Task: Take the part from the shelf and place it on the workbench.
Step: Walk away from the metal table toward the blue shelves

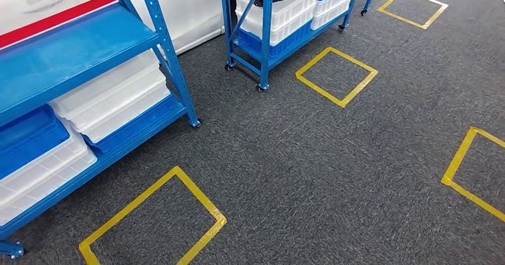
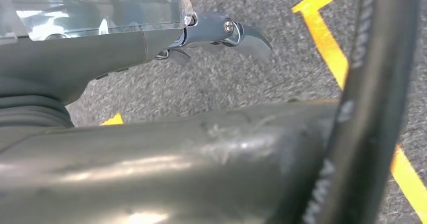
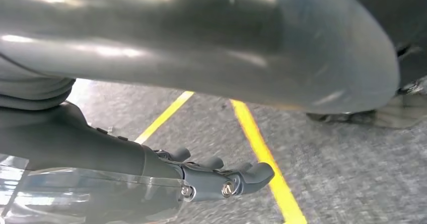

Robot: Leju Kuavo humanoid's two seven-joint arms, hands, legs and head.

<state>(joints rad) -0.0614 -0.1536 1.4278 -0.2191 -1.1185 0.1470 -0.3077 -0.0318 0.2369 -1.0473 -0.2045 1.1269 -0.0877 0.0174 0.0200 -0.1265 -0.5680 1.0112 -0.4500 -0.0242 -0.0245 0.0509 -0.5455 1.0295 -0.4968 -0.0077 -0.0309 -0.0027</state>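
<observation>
The head view looks down on a grey, short-pile carpet [image 1: 309, 170] marked with hollow squares of glossy yellow tape [image 1: 156, 220]. A blue steel shelf [image 1: 77, 56] with perforated uprights stands at the left, its flat top deck bare and its lower tier packed with stacked white plastic bins [image 1: 113, 95] and a ribbed blue crate [image 1: 27, 137]. A second blue rack on castors [image 1: 262, 56] farther back carries more white and blue bins. A loose black, curved part lies on top of them. In the wrist views, the left hand [image 2: 221, 35] and the right hand [image 3: 221, 178] hang above the carpet, their dark, smooth fingers loosely extended and holding nothing.
</observation>
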